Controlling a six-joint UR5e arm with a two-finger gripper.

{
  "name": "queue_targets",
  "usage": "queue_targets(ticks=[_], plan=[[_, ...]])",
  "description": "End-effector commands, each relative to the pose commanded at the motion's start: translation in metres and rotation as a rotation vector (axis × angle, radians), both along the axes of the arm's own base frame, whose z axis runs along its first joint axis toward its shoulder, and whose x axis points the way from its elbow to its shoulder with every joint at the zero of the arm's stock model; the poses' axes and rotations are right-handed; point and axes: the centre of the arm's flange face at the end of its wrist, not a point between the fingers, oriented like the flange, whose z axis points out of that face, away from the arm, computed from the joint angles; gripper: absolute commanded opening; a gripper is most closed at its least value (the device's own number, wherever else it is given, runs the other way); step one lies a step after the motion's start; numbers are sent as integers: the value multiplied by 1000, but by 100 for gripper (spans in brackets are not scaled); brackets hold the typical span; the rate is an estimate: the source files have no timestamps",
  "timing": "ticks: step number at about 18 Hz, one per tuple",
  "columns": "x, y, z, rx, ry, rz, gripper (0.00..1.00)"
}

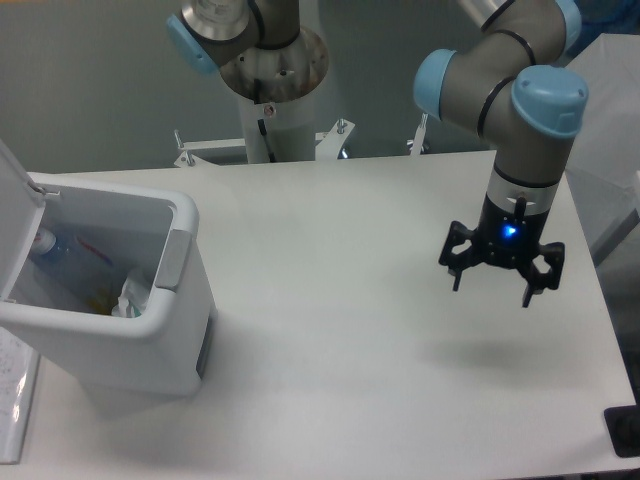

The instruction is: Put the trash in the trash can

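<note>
Stretching wide beneath the claw (497, 284), the white tabletop (370, 300) carries the trash can (150, 345) far off to the claw's left, lid (15, 215) swung up. Inside that bin lie the crushed bottle (55, 250) and, nearer the claw's side, the crumpled wrapper (132, 295). The claw hangs above the tabletop, fingers spread apart, gripping nothing.
</note>
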Motion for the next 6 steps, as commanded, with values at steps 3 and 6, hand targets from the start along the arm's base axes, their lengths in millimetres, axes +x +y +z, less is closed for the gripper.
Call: queue_targets(ticks=[3,6], plan=[[3,4,-1,-26,10,-15,100],[4,4,-4,-31,8,-18,100]])
